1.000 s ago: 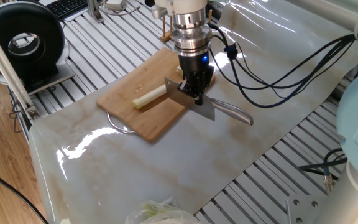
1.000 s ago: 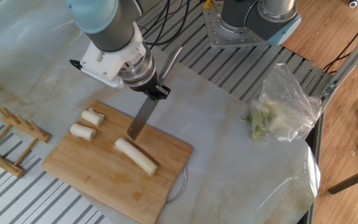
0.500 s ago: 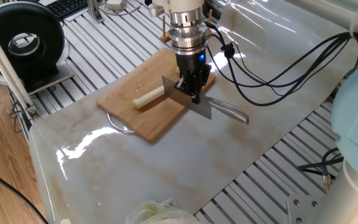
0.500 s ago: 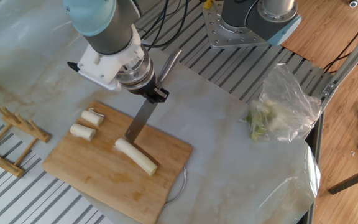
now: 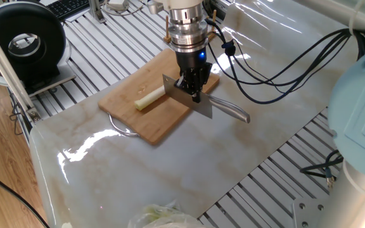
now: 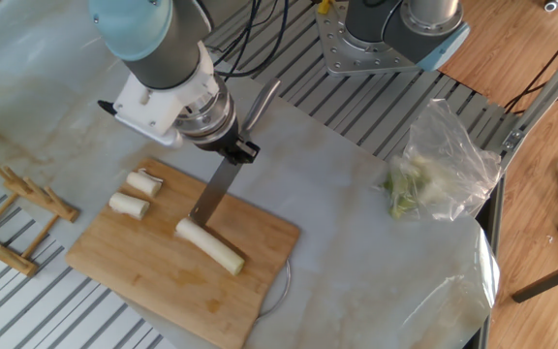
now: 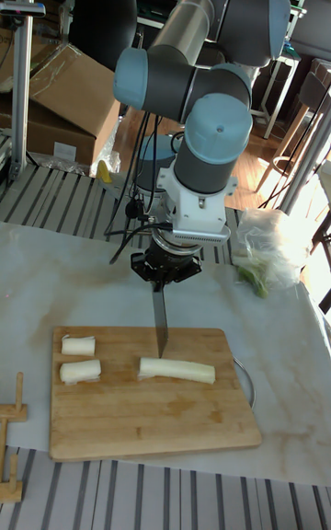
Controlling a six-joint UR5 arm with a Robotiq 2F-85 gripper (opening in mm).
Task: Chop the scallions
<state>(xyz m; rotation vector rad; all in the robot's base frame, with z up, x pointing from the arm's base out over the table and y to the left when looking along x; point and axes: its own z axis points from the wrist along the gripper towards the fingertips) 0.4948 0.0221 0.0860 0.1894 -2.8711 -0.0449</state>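
wooden board point(image 6: 163, 271), glossy marbled table point(image 5: 170, 171), metal knife point(image 6: 213, 189)

You have one long, pale cream-white scallion stalk point(image 6: 209, 244) lying flat near the middle of the wooden cutting board point(image 6: 153, 291). Two short cut cylindrical chunks point(image 6: 128, 205) point(image 6: 144, 182) lie side by side, apart from it, toward the board's far end.
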